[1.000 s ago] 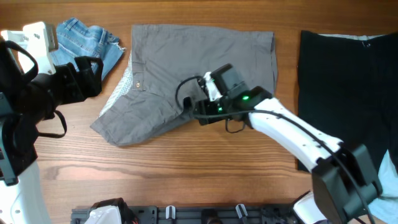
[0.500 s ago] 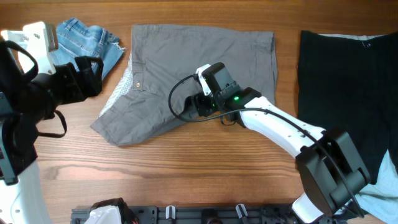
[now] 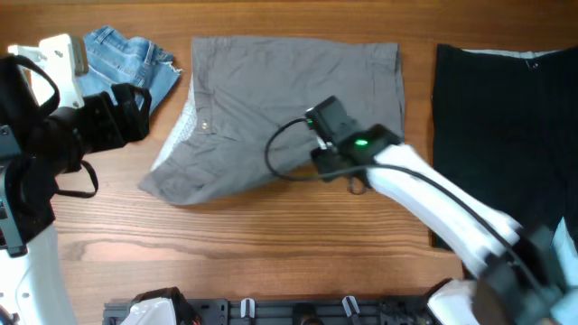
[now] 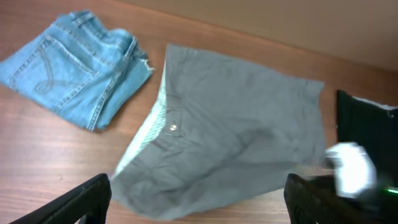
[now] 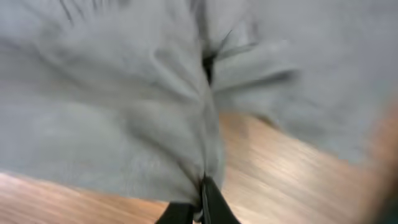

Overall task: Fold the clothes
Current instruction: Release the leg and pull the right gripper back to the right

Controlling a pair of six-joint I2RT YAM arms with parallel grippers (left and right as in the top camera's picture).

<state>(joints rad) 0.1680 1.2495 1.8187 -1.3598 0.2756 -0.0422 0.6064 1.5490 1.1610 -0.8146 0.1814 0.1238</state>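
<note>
The grey shorts (image 3: 289, 90) lie spread at the table's middle, with the waist button (image 4: 173, 127) and pale lining on their left side. In the right wrist view my right gripper (image 5: 203, 186) is shut on a bunched fold of the grey shorts (image 5: 124, 93) near their lower edge, and the cloth is pulled into creases above the wood. My right arm (image 3: 424, 190) is blurred with motion. My left gripper (image 4: 199, 202) hangs open above the table left of the shorts (image 4: 236, 124), holding nothing.
Blue denim shorts (image 3: 126, 59) lie crumpled at the far left, just behind my left gripper. A large black garment (image 3: 506, 135) covers the right side of the wooden table (image 3: 271, 235). A black rack (image 3: 271, 311) runs along the front edge.
My right gripper has shut on the shorts' fabric and moved to the right, dragging the lower left part of the shorts slightly with it. The left arm has hardly moved.
</note>
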